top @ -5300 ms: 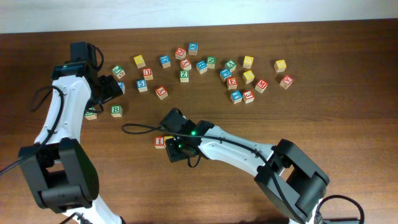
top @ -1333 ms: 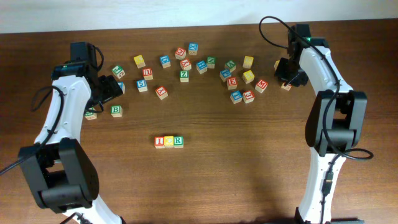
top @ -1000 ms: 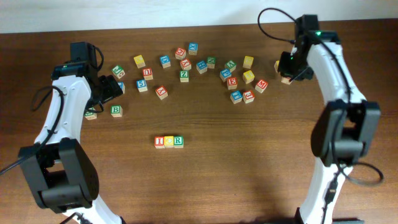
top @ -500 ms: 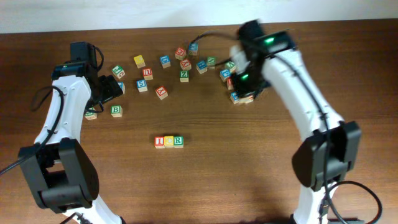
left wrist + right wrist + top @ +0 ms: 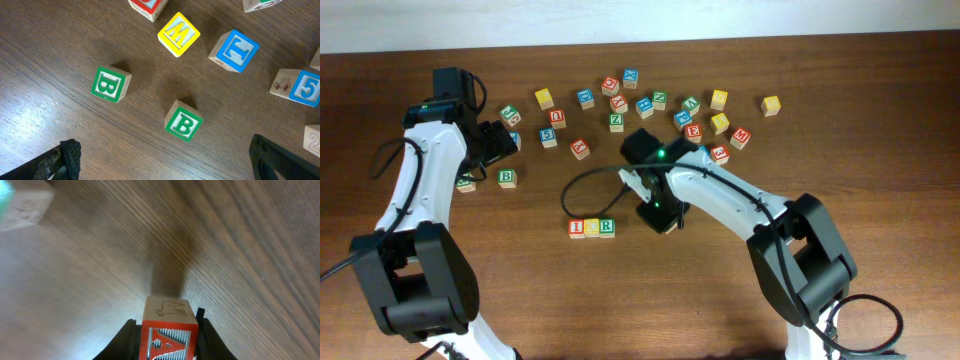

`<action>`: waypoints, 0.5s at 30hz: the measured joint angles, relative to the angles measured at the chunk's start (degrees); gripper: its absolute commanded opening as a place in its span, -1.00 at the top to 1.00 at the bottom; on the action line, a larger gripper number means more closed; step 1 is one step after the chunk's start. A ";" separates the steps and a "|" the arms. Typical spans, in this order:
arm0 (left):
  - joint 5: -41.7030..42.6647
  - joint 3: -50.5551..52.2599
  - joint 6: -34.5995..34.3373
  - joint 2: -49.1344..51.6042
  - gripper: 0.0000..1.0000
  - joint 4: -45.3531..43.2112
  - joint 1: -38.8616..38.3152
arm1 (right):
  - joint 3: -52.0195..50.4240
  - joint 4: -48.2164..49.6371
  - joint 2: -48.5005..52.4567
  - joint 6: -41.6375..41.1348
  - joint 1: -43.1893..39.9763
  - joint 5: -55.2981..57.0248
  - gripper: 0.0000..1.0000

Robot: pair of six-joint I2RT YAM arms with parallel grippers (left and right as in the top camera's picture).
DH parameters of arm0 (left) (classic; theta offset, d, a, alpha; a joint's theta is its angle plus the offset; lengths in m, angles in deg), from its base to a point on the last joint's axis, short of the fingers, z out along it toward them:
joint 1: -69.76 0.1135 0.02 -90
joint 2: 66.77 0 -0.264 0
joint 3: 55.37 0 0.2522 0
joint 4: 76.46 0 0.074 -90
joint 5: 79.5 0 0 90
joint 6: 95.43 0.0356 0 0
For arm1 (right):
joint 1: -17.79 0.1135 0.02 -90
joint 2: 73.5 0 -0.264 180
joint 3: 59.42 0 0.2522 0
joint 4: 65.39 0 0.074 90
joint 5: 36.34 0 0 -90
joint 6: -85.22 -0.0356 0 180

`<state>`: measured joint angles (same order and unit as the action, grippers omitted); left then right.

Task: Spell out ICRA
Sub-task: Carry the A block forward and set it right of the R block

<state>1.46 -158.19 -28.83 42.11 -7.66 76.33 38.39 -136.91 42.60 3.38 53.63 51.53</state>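
Note:
A row of three blocks [image 5: 592, 227], reading I, C, R, lies on the table at front centre. My right gripper [image 5: 661, 215] hangs just right of that row, shut on a red A block [image 5: 166, 334] held above the wood. The block's side face shows an engraved animal. My left gripper [image 5: 165, 165] is open and empty over two green B blocks [image 5: 183, 121] at the far left [image 5: 507, 178].
Several loose letter blocks [image 5: 650, 105] lie scattered along the back of the table, among them a yellow one [image 5: 771, 105] at back right. In the left wrist view a yellow M block [image 5: 178, 34] and a blue block [image 5: 235, 50] lie beyond the B blocks.
My right arm swung from the back right cluster, took the red A block there, and carried it down to just right of the I C R row. The left arm has not moved.

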 measured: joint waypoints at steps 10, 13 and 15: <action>0.00 0.00 0.00 0.00 -0.98 0.02 -0.02 | -3.80 3.91 -0.17 0.46 0.00 1.18 -0.66; 0.00 0.00 0.00 0.00 -0.98 0.00 -0.02 | -1.01 2.16 -0.11 -1.44 0.00 1.29 -0.97; 0.00 0.00 0.02 0.00 -0.98 0.00 -0.02 | 4.26 0.11 -0.11 -5.09 0.00 1.66 -0.97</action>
<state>1.46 -158.19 -28.80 42.11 -7.66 76.31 42.65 -136.80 42.49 -1.71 53.63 53.19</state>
